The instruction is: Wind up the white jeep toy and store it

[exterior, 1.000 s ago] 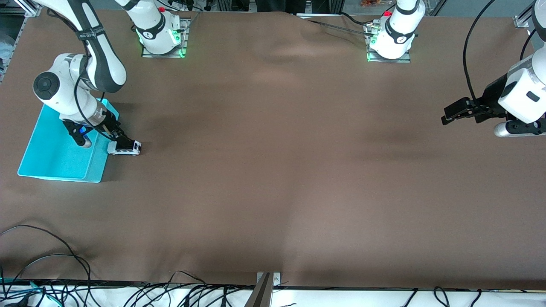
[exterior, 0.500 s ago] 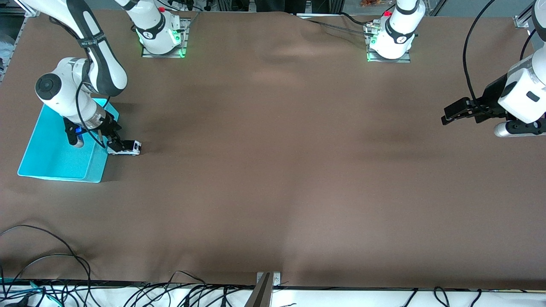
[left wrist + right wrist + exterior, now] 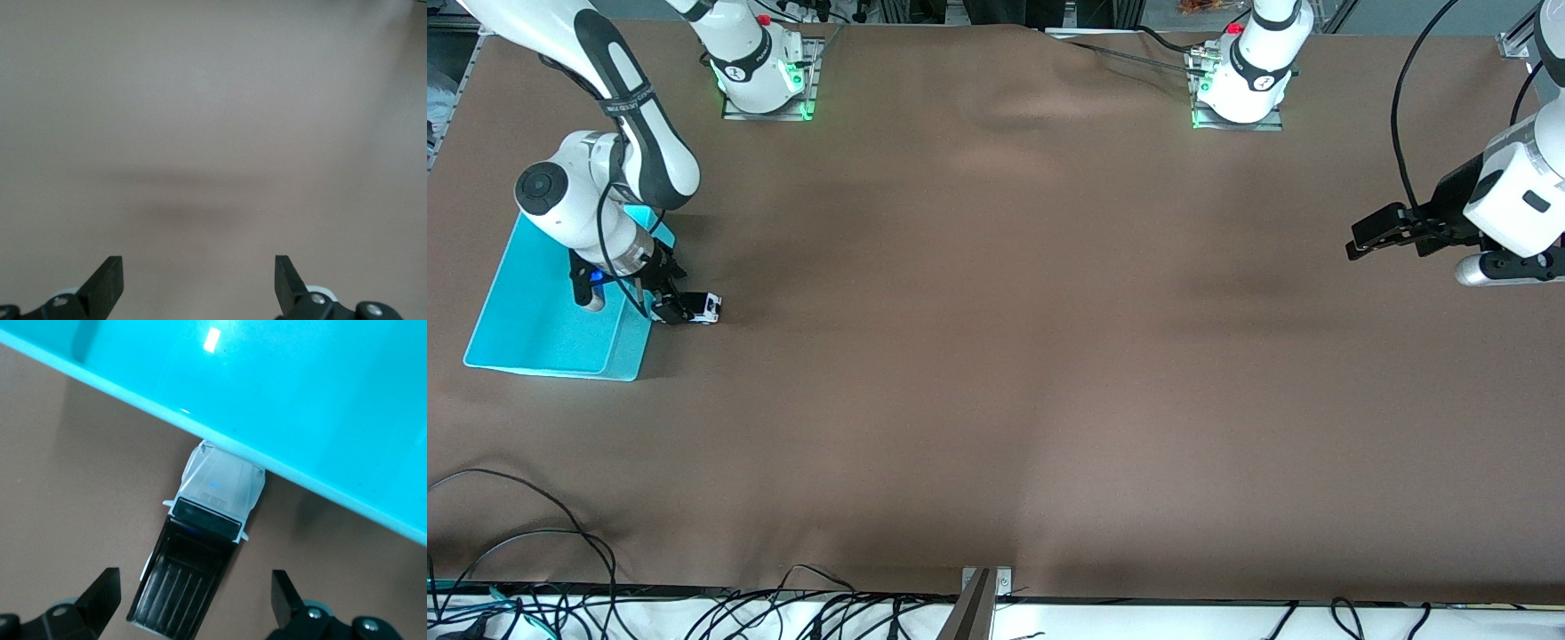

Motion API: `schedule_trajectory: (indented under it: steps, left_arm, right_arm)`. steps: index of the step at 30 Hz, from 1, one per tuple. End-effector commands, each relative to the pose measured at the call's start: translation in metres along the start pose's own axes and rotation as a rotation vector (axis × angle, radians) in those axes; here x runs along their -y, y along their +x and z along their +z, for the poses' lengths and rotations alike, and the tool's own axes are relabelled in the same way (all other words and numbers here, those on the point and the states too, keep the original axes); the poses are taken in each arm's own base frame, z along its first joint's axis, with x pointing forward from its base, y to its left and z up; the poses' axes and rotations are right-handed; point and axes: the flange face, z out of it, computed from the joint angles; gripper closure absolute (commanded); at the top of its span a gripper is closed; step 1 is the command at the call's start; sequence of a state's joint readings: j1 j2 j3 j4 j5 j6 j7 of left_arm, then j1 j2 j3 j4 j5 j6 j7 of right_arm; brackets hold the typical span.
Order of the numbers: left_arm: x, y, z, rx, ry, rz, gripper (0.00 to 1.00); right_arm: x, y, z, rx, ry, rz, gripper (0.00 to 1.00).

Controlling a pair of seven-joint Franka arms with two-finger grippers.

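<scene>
The white jeep toy (image 3: pixel 696 308) stands on the brown table beside the cyan bin (image 3: pixel 628 342), on the side toward the left arm's end. In the right wrist view its white hood end meets the bin's outer wall (image 3: pixel 313 407) and its black ribbed roof (image 3: pixel 190 580) lies between my fingers. My right gripper (image 3: pixel 665 304) is low over the jeep, open, its fingers on either side of the roof with gaps (image 3: pixel 195 587). My left gripper (image 3: pixel 1359 245) is open and empty, waiting above bare table at the left arm's end (image 3: pixel 199 267).
The bin's inside shows nothing in it. Both arm bases stand along the table's edge farthest from the front camera. Loose black cables (image 3: pixel 534 533) lie along the edge nearest that camera.
My right wrist has swung round and its gripper has come down lower over the jeep. The jeep and the left arm have not moved.
</scene>
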State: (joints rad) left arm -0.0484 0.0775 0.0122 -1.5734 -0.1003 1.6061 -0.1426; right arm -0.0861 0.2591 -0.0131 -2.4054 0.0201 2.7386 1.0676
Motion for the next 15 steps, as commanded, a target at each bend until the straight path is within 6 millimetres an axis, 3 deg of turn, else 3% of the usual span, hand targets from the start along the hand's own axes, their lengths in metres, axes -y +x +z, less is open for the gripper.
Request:
schedule_trajectory:
  steps: [1, 15]
  left_arm:
    - [0.001, -0.001, -0.001, 0.003, 0.022, 0.009, 0.00]
    - [0.001, -0.001, -0.001, 0.003, 0.022, 0.009, 0.00]
  right_arm:
    - [-0.002, 0.000, 0.010, -0.007, 0.001, 0.019, 0.00]
    - [-0.008, 0.011, 0.019, -0.016, -0.005, 0.037, 0.00]
